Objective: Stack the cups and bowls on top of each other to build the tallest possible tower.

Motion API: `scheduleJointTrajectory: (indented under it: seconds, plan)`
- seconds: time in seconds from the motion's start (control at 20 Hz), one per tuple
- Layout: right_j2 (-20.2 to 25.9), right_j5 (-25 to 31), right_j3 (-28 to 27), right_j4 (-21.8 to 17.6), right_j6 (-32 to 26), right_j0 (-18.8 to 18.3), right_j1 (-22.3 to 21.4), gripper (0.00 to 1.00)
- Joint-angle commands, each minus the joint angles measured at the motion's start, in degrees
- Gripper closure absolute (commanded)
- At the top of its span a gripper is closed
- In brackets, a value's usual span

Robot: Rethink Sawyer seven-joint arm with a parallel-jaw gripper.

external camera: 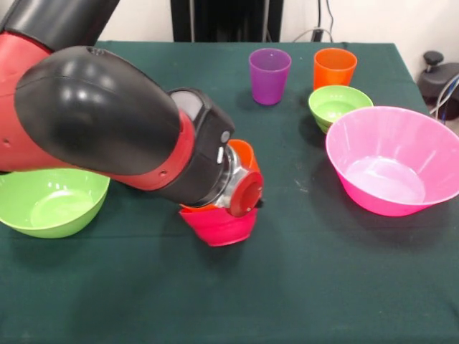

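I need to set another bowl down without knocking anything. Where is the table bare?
Bare cloth runs along the near edge, below the red-magenta bowl and huge pink bowl. Crowded: the far right, where purple cup, orange cup and small green bowl cluster.

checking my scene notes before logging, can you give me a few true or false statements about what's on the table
1. The purple cup stands upright beside the orange cup. True.
2. The huge pink bowl is upside down. False: it sits mouth up.
3. The small green bowl lies inside the pink bowl. False: it stands on the table behind it.
4. The small orange bowl sits in the red-magenta bowl. True.
5. The large lime green bowl holds a cup. False: it is empty.
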Motion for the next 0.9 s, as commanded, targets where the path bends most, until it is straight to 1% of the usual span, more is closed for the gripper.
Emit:
scheduleJointTrajectory:
  seconds: [0.05, 0.15, 0.2, 0.35, 0.45, 0.6, 0.7, 0.8, 0.9]
  plan:
    - [-1.25, -3.60, 7.53, 1.81, -1.20, 0.51, -0.99, 1.00]
    - [-1.96, -3.79, 8.52, 2.80, 0.36, 0.66, -1.23, 1.00]
    - [-1.51, -3.03, 7.97, 3.02, 1.45, 0.85, -0.84, 1.00]
    - [-1.27, -2.52, 7.20, 2.79, 1.96, 1.11, -0.17, 1.00]
    - [-0.54, -1.35, 5.78, 1.93, 2.27, 1.22, 0.52, 1.00]
    - [2.57, 1.46, 1.82, -1.78, 2.55, 1.40, 2.18, 1.00]
    - [4.16, 2.04, 0.10, -4.56, 2.82, 1.54, 2.87, 1.00]
    - [4.74, 1.84, -0.46, -5.84, 4.87, 1.77, 2.98, 1.00]
    - [6.33, 2.28, -1.58, -8.75, 5.43, 1.79, 3.32, 1.00]
